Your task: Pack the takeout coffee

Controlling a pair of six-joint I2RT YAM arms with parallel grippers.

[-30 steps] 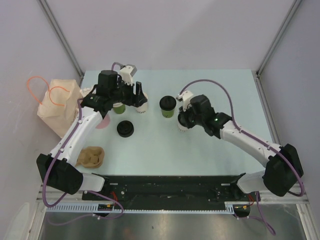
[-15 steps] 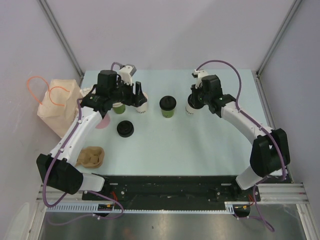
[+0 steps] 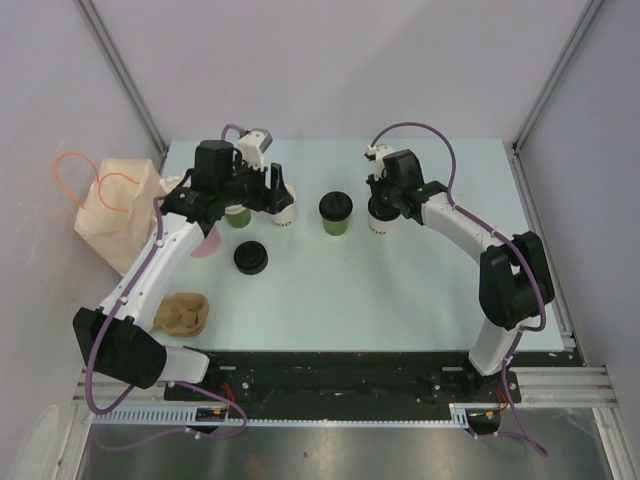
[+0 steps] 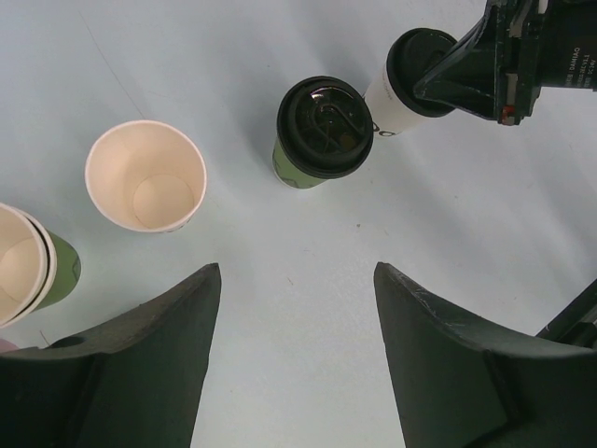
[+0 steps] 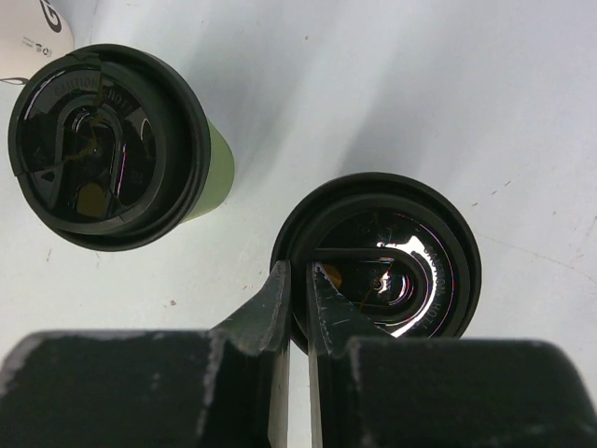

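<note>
Two coffee cups with black lids stand near the middle of the table (image 3: 400,300), toward the back. The green cup (image 3: 335,213) stands by itself with its lid pushed on. The white cup (image 3: 378,225) is just to its right, apart from it, with dark print on its side. Both lids are on, so what is inside the cups cannot be seen.

The right gripper (image 5: 297,278) is above the white cup. Its two fingers are squeezed almost together, pinching the rim of that cup's lid (image 5: 392,280). The cup rests on the table.

To the left of the green cup is an open cup (image 4: 146,175) with no lid. Its cream inside shows right down to the bottom. Beside it, farther left, is a green stack of cups (image 4: 33,266), one cup sitting inside another.

The left gripper (image 4: 297,271) hangs over these open cups with its fingers spread wide. It holds nothing.

A loose lid (image 3: 250,258) lies flat on the table, nearer the arms than the open cups. A pink thing (image 3: 205,244) peeks out from under the left arm, mostly hidden. At the far left is a paper bag (image 3: 115,205) with orange handles. A brown cardboard cup tray (image 3: 183,313) lies near the left arm's base.
</note>
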